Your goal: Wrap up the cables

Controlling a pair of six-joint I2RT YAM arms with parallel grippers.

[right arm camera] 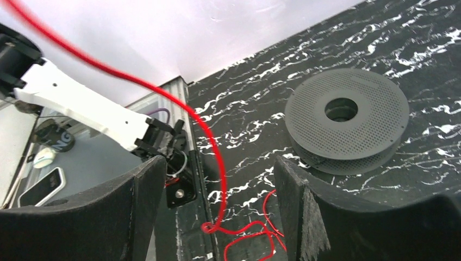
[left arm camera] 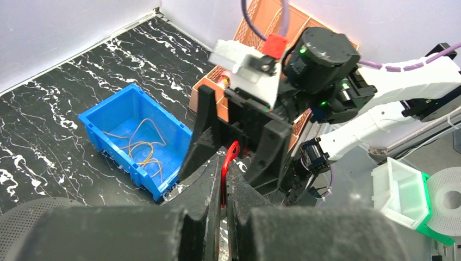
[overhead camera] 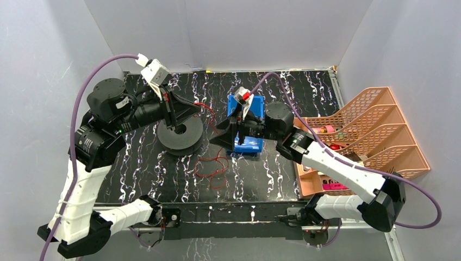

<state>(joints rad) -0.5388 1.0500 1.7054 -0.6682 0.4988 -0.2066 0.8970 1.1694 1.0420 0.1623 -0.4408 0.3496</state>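
Note:
A bright red cable (overhead camera: 213,166) lies in loose loops on the black marbled table in front of the black spool (overhead camera: 180,133), with one strand rising to my left gripper (overhead camera: 199,109). In the left wrist view the left gripper (left arm camera: 224,182) is shut on the red cable (left arm camera: 232,152). My right gripper (overhead camera: 222,136) is open, facing the left one. In the right wrist view the red cable (right arm camera: 163,92) runs between the spread fingers of the right gripper (right arm camera: 218,163) without touching them. Yellow and tan cables (left arm camera: 142,147) lie in the blue bin (left arm camera: 103,117).
The blue bin (overhead camera: 256,103) stands behind the right gripper. An orange file rack (overhead camera: 380,125) with small items fills the right side. The spool also shows in the right wrist view (right arm camera: 348,117). A white and green box (left arm camera: 402,190) sits off the table.

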